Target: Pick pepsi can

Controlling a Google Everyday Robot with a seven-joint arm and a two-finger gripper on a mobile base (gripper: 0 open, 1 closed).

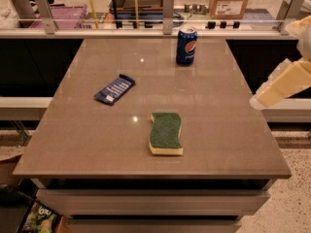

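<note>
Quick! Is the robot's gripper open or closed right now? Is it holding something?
Gripper: at the right edge of the view, off the side of the table, well apart from the pepsi can. Open, holding nothing.
</note>
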